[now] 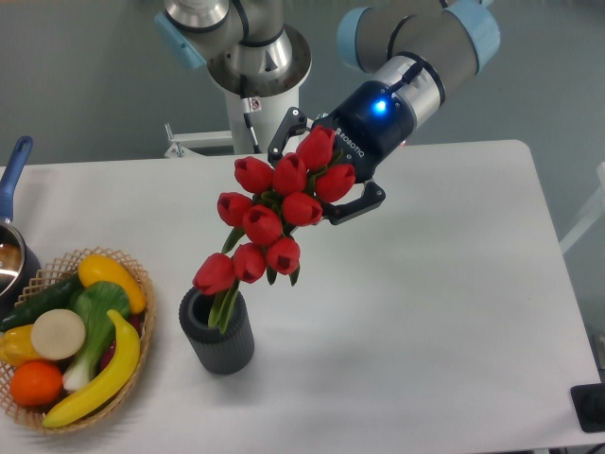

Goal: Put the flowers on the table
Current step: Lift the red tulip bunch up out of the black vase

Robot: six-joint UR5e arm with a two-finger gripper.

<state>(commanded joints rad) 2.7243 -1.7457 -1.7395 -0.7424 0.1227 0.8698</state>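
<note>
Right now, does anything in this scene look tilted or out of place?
Yes. The flowers lean strongly toward the end effector instead of standing upright, though their stems still sit in the vase. Whether the end effector grips them is hidden. The basket looks orderly.

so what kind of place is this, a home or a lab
Most likely a robot lab or test bench, not a home: a bare white table against a plain grey wall, the arm's hand by the flowers, and props such as a wicker basket of fruit and vegetables.
</note>
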